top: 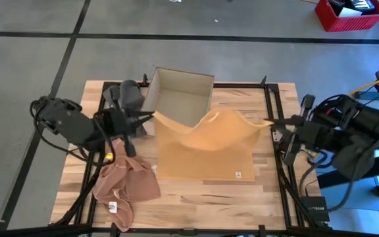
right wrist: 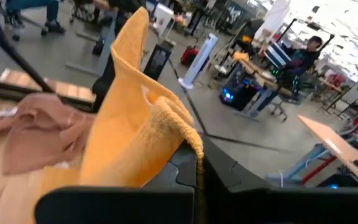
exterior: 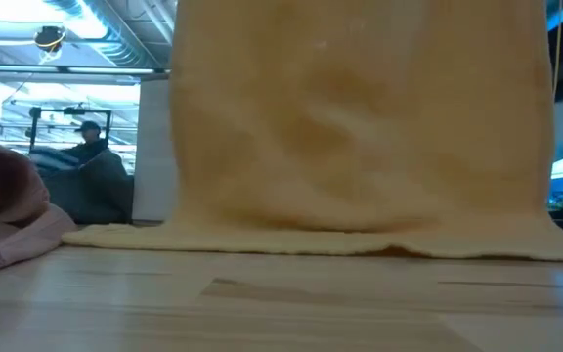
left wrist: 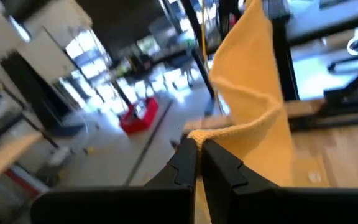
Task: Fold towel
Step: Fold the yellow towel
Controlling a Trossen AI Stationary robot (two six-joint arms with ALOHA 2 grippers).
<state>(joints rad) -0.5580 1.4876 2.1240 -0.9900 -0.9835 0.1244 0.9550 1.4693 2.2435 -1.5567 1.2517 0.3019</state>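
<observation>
— Where's the towel right now?

— The yellow towel [top: 206, 148] is in the middle of the high view, on the wooden table [top: 196, 204]. Its near half lies flat on the boards; its far edge is lifted and sags in the middle between my two claws. In the low view it hangs like a curtain [exterior: 360, 117] across most of the frame, its lower part resting on the table.

— And your claws?

— My left gripper [top: 151, 118] sits left of centre in the high view, pressed together on the towel's far-left corner. From my left wrist I see the two dark fingers [left wrist: 182, 165] pinching the yellow edge [left wrist: 241, 134]. My right gripper [top: 273, 122] is right of centre, also closed, pinching the far-right corner; the right wrist view shows the cloth [right wrist: 135, 130] bunched over my fingers [right wrist: 219, 171].

— What else is on the table?

— A pinkish-brown cloth [top: 124, 184] lies crumpled at the lower left in the high view, just beside the towel. A grey cloth [top: 127, 97] sits above my left claw. An open cardboard box [top: 179, 95] stands at the top centre, behind the raised edge.

— Anyone about?

— A person [exterior: 91, 137] shows at the left of the low view, in the room beyond the table, and another seated person [right wrist: 303, 53] at the upper right of my right wrist view.
</observation>
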